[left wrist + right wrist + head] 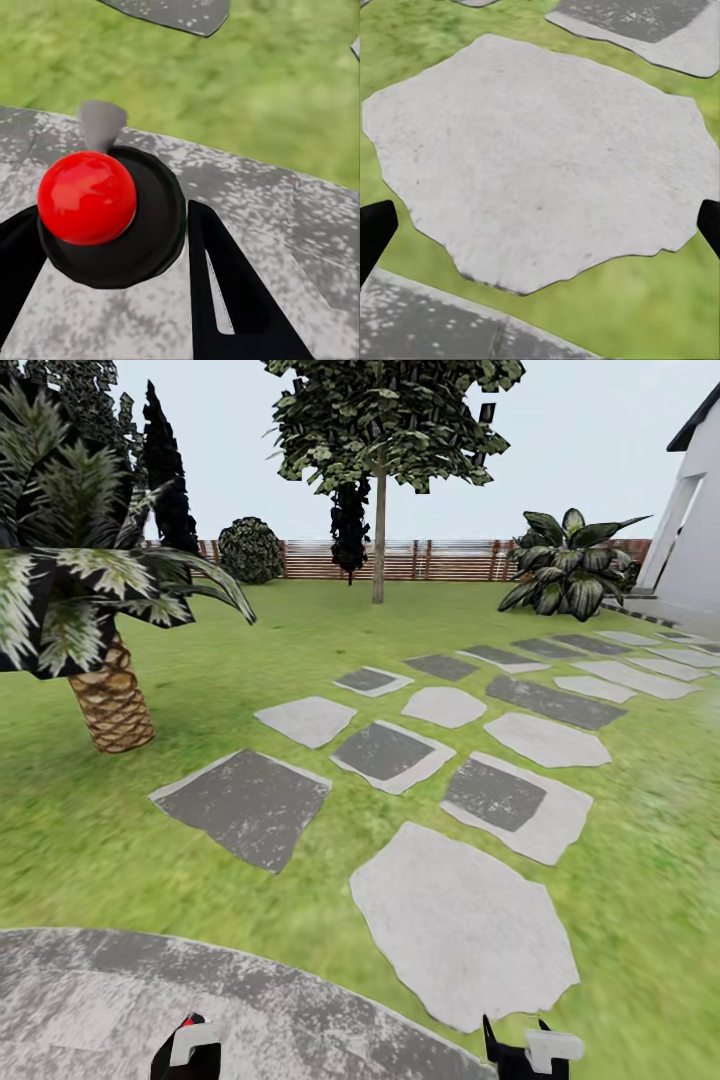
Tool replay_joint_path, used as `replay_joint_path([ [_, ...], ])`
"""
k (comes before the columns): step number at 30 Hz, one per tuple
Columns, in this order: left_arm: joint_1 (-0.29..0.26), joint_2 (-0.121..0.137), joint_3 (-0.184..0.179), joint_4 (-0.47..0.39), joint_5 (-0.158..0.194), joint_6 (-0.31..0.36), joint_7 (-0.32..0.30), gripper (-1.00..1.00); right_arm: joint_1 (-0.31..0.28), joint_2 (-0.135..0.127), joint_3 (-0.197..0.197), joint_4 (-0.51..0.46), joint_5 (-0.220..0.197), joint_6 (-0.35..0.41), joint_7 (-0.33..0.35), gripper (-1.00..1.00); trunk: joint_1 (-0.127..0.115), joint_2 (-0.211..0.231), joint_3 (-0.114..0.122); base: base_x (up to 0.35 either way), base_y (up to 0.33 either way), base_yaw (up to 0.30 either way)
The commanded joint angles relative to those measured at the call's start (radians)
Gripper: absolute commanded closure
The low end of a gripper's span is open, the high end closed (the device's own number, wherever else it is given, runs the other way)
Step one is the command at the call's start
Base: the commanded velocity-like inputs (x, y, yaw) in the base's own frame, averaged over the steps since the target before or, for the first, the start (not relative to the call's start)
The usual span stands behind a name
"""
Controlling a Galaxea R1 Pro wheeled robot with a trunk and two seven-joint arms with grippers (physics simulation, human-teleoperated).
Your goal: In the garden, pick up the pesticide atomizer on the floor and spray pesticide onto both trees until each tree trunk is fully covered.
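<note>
- The garden's green lawn [230, 660] spreads wide, out to a brown slat fence [420, 560] at the far end.
- A corner of a white house [695, 530] stands far off on the right.
- A path of grey stepping stones [460, 920] runs across the grass toward the house.
- A tree [379, 530] with a thin pale trunk and a dark leafy top stands far away, near the fence.
- A scaly palm [112, 705] stands close on the left.
- A leafy bush [570, 565] grows near the house.
- The robot is over speckled grey paving [90, 990].
- The left gripper [112, 247] has its jaws shut on a black sprayer [150, 225] with a shiny red ball on top. This looks like the pesticide atomizer.
- The right gripper [540, 225] holds nothing, jaws wide apart, over a big pale stone [547, 157].
</note>
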Motion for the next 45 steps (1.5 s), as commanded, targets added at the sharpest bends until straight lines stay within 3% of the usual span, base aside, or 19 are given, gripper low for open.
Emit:
replay_joint_path([
  [1, 0.0, 0.0, 0.0, 0.0, 0.0, 0.0, 0.0, 1.0, 0.0, 0.0, 0.0, 0.0, 0.0, 0.0, 0.0, -1.0, 0.0, 0.0, 0.0, 0.339, 0.0, 0.0],
  [45, 0.0, 0.001, 0.0, -0.004, 0.0, 0.0, 0.0, 1.0, 0.0, 0.0, 0.001, -0.001, 0.0, 0.0, 0.0, -1.0, 0.0, 0.0, 0.0, 0.339, 0.0, 0.0],
])
